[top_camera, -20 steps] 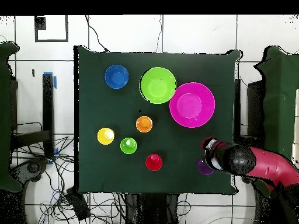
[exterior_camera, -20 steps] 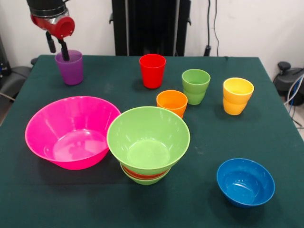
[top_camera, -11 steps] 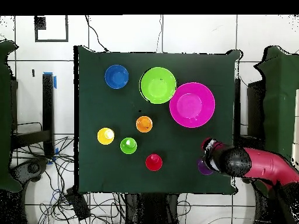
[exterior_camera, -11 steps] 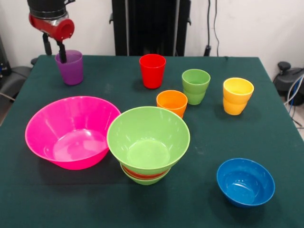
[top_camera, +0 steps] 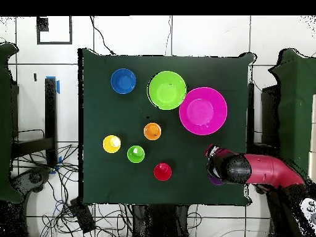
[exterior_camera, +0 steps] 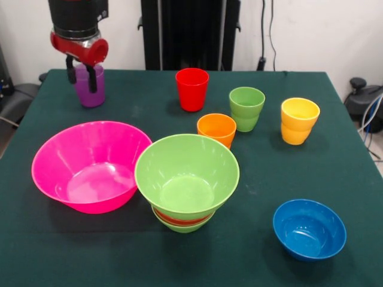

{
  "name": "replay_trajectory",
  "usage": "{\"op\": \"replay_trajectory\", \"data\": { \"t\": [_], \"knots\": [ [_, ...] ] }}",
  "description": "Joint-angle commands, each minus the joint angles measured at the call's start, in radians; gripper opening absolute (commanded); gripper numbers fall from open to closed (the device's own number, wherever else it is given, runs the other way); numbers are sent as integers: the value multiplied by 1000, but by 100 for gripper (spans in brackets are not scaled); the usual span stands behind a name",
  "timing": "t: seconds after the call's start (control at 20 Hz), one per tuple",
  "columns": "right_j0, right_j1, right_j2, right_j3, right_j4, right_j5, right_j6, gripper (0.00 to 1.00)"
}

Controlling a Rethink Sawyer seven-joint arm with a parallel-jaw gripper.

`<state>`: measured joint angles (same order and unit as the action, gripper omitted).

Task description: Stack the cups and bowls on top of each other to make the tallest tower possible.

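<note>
My gripper (exterior_camera: 82, 76) is open near the far-left small purple plastic tumbler's rim. I judge pickup is under way; next, lower the open fingers around the tumbler.

Purple cup (top_camera: 213, 180) largely hidden under the arm (top_camera: 259, 171), not yet gripped.

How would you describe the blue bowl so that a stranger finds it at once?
Start at the large green bowl in the middle of the green table. In the front view, look toward the near right corner: the blue bowl sits there alone. It is the only blue thing.
</note>
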<state>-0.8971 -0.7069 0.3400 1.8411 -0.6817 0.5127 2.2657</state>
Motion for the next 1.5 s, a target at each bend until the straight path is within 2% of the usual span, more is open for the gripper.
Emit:
{"op": "replay_trajectory", "data": {
  "t": [0.05,0.4,0.7,0.95,1.35,1.5],
  "knots": [
    [74,115,-55,-93,-85,-86,43,100],
    [87,176,-96,-131,-84,-146,38,100],
    [55,201,-99,-137,-81,-179,-12,100],
    [0,208,-75,-123,-76,-194,-65,100],
    [-7,249,-82,-172,-95,-202,-77,100],
    [-5,245,-91,-157,-105,-223,-66,100]
  ]
}}
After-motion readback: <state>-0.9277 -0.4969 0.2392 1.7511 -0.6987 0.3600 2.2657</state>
